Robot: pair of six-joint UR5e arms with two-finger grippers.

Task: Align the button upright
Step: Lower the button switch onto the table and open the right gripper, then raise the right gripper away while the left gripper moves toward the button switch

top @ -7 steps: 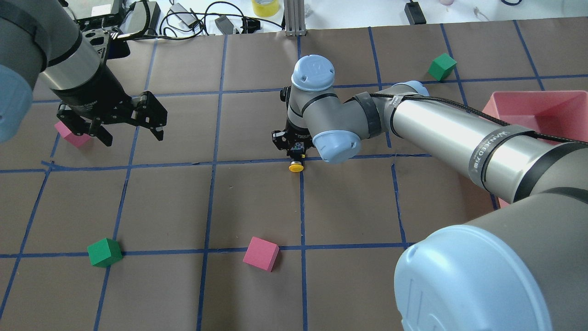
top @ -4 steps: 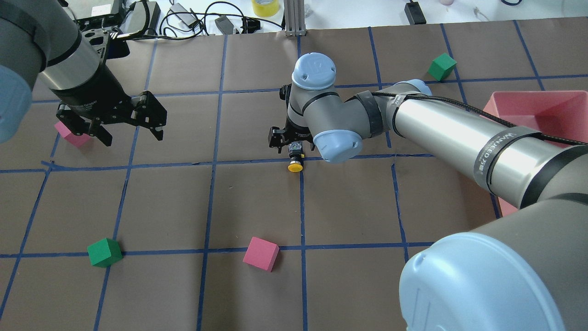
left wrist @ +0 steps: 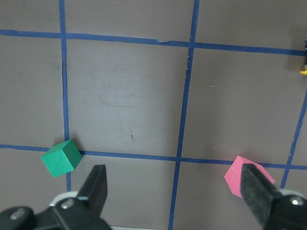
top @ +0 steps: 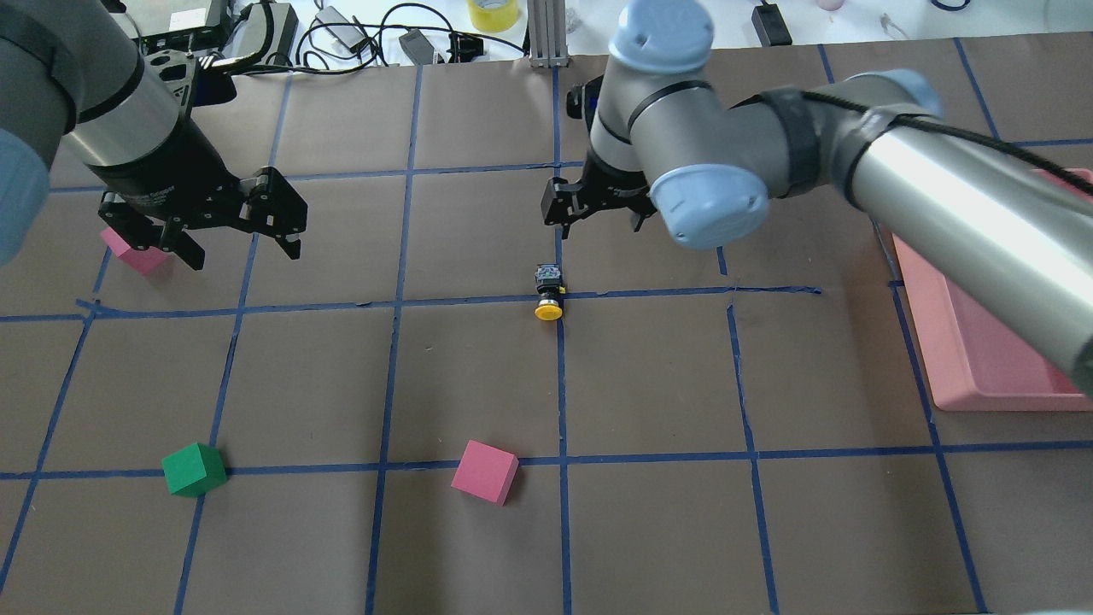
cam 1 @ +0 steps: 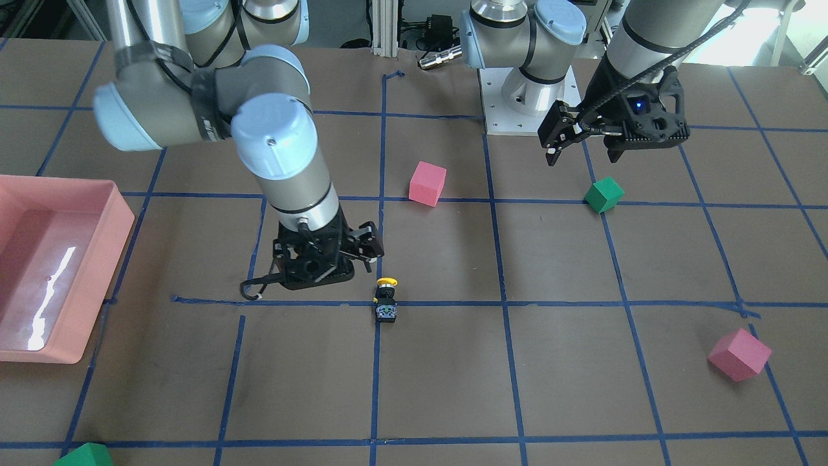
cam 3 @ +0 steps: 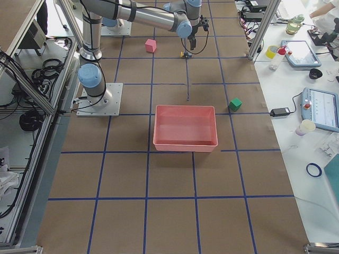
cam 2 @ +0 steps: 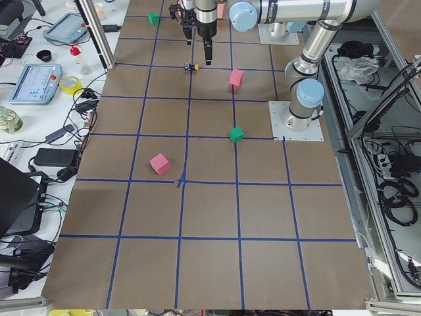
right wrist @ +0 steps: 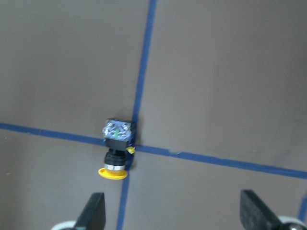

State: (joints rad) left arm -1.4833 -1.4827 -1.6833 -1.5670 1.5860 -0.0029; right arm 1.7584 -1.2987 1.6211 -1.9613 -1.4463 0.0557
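The button (top: 547, 295) lies on its side on the brown mat at a crossing of blue tape lines, its yellow cap toward the robot and its grey contact block away. It also shows in the front view (cam 1: 386, 301) and the right wrist view (right wrist: 116, 149). My right gripper (top: 595, 215) is open and empty, raised above the mat just beyond the button, apart from it; its fingers (right wrist: 93, 213) frame the bottom of the wrist view. My left gripper (top: 243, 248) is open and empty, hanging over the mat's left side, far from the button.
A pink cube (top: 485, 471) and a green cube (top: 195, 469) lie near the robot. Another pink cube (top: 135, 254) lies farther to the left. A pink tray (top: 982, 376) stands at the right. Another green cube (cam 1: 84, 456) lies at the far side, beyond the tray.
The right gripper, which was down around the button, has lifted and drawn back toward the far side. The button stays lying on the tape line. The left arm has barely moved.
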